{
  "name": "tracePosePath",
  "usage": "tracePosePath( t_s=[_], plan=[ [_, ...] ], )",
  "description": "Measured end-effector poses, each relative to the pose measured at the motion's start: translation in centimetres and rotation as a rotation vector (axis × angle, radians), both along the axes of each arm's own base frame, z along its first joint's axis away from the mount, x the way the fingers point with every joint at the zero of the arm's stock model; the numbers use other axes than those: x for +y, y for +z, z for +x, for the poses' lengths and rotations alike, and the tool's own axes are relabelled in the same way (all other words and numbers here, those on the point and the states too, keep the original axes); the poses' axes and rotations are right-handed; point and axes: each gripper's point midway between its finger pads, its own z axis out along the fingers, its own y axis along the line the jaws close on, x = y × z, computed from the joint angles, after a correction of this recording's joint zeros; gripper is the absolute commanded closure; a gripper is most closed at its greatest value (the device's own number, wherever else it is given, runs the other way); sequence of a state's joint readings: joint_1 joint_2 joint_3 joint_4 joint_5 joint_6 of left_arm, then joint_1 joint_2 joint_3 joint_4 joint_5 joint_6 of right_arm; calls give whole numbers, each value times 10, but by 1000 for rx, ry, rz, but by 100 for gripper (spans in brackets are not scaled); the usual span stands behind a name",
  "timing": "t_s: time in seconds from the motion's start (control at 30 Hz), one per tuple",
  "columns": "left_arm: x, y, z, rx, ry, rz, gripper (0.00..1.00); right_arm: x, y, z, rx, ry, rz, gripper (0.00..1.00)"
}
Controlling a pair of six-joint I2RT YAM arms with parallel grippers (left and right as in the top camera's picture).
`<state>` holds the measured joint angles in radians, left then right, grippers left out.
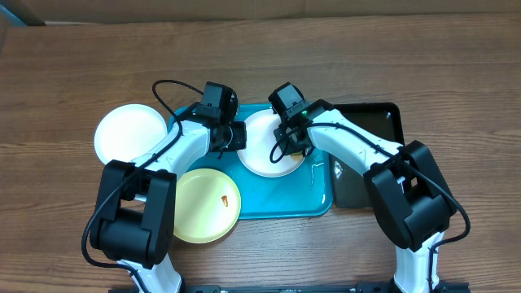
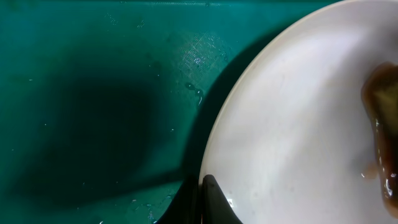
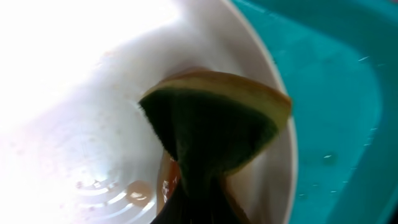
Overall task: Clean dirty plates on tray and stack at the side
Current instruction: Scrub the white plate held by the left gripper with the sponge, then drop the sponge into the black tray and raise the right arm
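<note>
Three plates: middle white plate [image 1: 260, 155] lies on the tray [image 1: 285, 199]; second white plate [image 1: 130, 134] at 9 o'clock; yellow-green plate [image 1: 203, 203] at 7 o'clock.
Left gripper [image 1: 232, 136]: clenched on middle white plate's rim.
Right gripper [image 1: 295, 145]: grasping sponge [image 3: 211, 130] on it.

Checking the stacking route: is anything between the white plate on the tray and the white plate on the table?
Yes: the left gripper, shut at the left rim of the tray plate, and its arm cross the line toward the table plate.
</note>
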<state>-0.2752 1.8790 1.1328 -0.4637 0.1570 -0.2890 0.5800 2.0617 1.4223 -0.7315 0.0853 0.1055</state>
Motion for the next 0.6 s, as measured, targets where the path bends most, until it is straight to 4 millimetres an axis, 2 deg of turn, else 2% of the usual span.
tracePosePath(
  t_s=[0.33, 0.5, 0.6],
  plan=[
    [0, 0, 0, 0, 0, 0, 96, 24, 1, -15, 93, 20, 146, 96],
    [0, 0, 0, 0, 0, 0, 96, 48, 5, -21, 159, 22, 298, 96],
    [0, 0, 0, 0, 0, 0, 95, 60, 14, -21, 227, 26, 417, 96]
  ],
)
